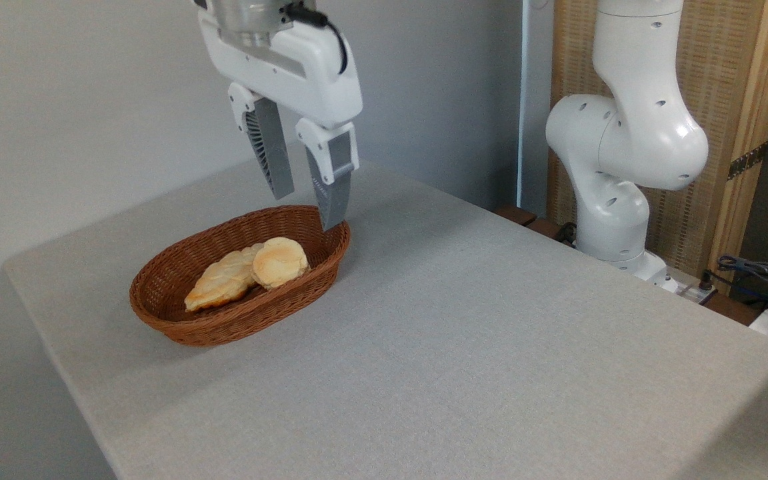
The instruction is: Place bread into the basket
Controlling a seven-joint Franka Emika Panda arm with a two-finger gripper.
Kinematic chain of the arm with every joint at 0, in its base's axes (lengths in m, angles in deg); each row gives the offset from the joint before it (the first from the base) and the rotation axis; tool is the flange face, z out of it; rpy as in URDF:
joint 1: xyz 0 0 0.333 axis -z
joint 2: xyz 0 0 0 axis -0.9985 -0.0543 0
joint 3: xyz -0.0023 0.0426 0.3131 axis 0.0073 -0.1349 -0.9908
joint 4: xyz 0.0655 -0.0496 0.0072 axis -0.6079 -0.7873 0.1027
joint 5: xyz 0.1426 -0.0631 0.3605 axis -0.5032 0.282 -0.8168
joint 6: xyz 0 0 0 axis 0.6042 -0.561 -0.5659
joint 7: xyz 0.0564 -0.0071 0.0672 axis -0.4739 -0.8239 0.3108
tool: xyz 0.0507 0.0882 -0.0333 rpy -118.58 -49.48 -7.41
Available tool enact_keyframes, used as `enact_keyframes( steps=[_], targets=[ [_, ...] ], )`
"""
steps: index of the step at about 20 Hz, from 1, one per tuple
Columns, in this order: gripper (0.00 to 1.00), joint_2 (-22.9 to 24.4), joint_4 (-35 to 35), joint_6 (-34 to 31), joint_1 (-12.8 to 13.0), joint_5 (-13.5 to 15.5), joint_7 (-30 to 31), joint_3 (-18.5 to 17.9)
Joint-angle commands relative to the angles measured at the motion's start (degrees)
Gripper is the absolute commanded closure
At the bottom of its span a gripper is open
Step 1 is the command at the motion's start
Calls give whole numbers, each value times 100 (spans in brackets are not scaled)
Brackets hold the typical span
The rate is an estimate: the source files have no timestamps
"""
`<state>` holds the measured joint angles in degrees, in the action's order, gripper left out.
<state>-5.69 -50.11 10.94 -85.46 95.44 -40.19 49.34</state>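
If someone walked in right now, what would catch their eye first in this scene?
Most likely the reddish-brown wicker basket on the left of the grey table, holding a round bun that touches a braided loaf. Just above the basket's far end hangs the white gripper, its jaws open and empty.

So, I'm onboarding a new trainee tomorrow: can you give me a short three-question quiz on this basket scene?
1. True or false: the gripper is shut on the bun.
2. What lies touching the bun inside the basket?
3. The gripper hangs: A) above the basket's far end, B) over the table's near corner.

Key: 1 false, it is open and empty. 2 the braided loaf. 3 A.
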Motion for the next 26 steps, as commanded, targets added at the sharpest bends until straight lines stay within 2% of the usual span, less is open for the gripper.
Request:
enact_keyframes(
  steps=[1,5,8,16,26],
  targets=[
    [0,-215,331,-178,68,-5,38,-40],
    [0,-216,279,-73,103,40,21,48],
    [0,-163,130,304,112,40,3,48],
    [0,-137,-117,507,112,-13,-50,39],
    [0,-137,-108,499,112,-31,-59,30]
  ],
)
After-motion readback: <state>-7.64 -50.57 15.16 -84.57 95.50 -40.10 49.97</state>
